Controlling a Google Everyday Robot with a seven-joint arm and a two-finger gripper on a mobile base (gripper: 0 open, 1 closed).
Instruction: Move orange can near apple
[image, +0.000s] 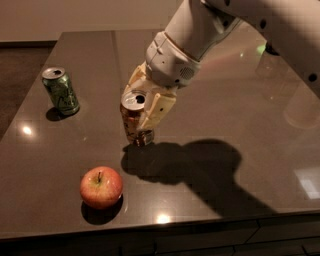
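The orange can (131, 118) has a bronze body and a silver top with a pull-tab, and it is upright in the middle of the dark table (250, 150). My gripper (137, 110) is shut on the orange can, with pale fingers (156, 111) on both sides, and holds it just above or on the table. The red-and-yellow apple (101, 187) lies near the front edge, below and left of the can, with a gap between them.
A green can (60, 90) with pale lettering stands upright at the left side of the table. The white arm (210, 30) comes in from the upper right and casts a large shadow (200, 170) to the right of the can. The table's front edge runs just below the apple.
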